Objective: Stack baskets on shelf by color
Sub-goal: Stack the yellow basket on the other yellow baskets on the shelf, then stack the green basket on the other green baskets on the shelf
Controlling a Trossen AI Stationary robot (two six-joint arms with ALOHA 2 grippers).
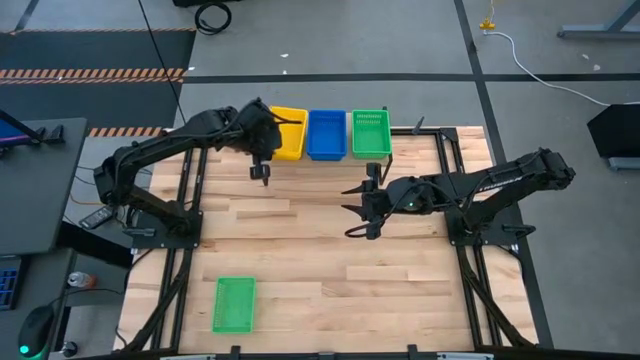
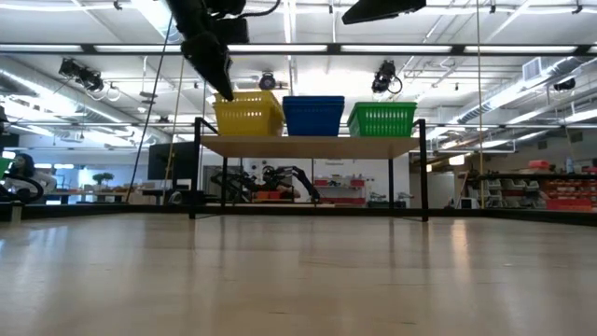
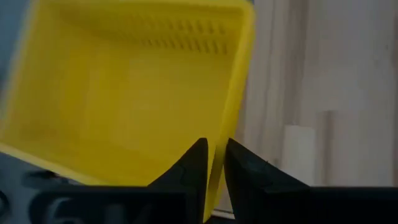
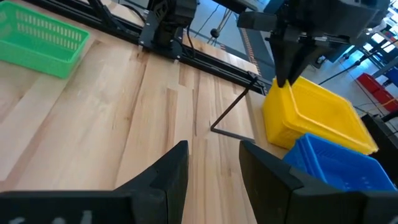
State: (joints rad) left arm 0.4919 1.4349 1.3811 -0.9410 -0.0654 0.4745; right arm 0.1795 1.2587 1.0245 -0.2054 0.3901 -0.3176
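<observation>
Yellow [image 1: 289,133], blue [image 1: 326,133] and green [image 1: 370,132] baskets stand side by side on the shelf [image 2: 308,147] at the table's far edge. Another green basket [image 1: 234,303] lies flat on the tabletop near the near-left corner. My left gripper [image 3: 213,165] hangs over the yellow basket's left end, pointing down, shut on its rim; it also shows in the right wrist view [image 4: 289,79]. My right gripper [image 4: 214,165] hovers open and empty over the middle of the table, in front of the shelf [image 1: 360,210]. My left gripper pinches the yellow basket's rim [image 3: 219,146] at its left end, by the near corner [image 4: 281,87], one finger inside the basket and one outside. The fingers come from above, pointing down. The basket sits nested in another yellow basket on the shelf beside the blue stack.
The shelf's thin black legs [image 4: 231,113] stand on the slatted tabletop. Black frame rails [image 1: 185,250] run along the table's left and right sides. Bare wood lies between the shelf and the loose green basket [image 4: 40,37].
</observation>
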